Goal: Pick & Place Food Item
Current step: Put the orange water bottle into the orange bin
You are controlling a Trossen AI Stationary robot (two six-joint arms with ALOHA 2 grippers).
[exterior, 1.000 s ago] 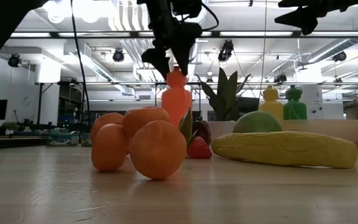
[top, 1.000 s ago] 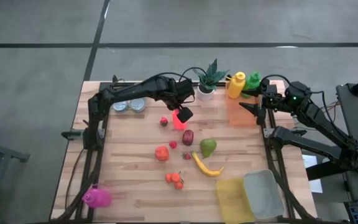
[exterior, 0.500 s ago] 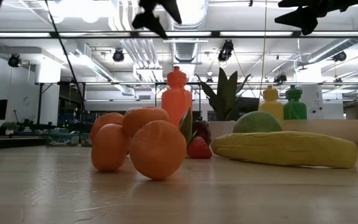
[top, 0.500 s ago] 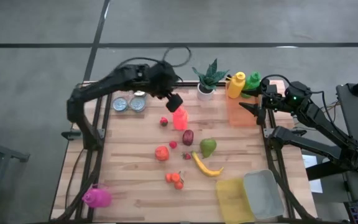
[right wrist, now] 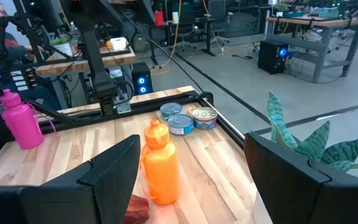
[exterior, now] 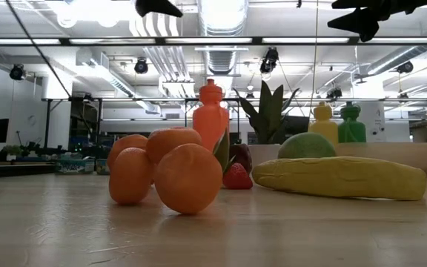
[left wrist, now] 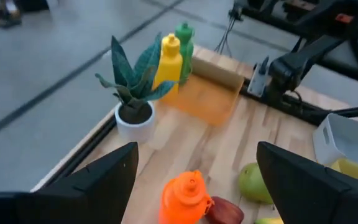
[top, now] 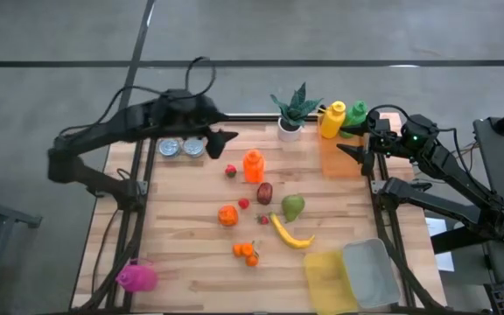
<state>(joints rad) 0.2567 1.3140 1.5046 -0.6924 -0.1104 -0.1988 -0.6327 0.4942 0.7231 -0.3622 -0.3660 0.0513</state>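
Note:
Plastic food lies mid-table: a green pear [top: 293, 207], a yellow banana [top: 291, 235], a dark red fruit [top: 264, 192], an orange [top: 227, 215], small oranges [top: 246, 252] and strawberries [top: 231, 171]. An orange bottle [top: 253, 165] stands upright on its base among them. My left gripper [top: 228, 136] hangs open, high over the far left of the table, with nothing between its fingers [left wrist: 196, 148]. My right gripper [top: 344, 150] waits open and raised at the far right [right wrist: 191, 140], over an orange tray [top: 339, 162].
A yellow bin [top: 329, 278] and a grey bin [top: 370, 271] stand at the near right. Along the far edge are cans [top: 182, 147], a potted plant [top: 290, 112], a yellow bottle [top: 332, 120] and a green bottle [top: 355, 116]. A pink bottle [top: 136, 277] stands near left.
My left gripper has risen from just above the orange bottle's cap and drawn back toward the table's far left corner. It has tipped up from pointing steeply down to a shallow slant. It has stayed open. The bottle has stayed upright in place.

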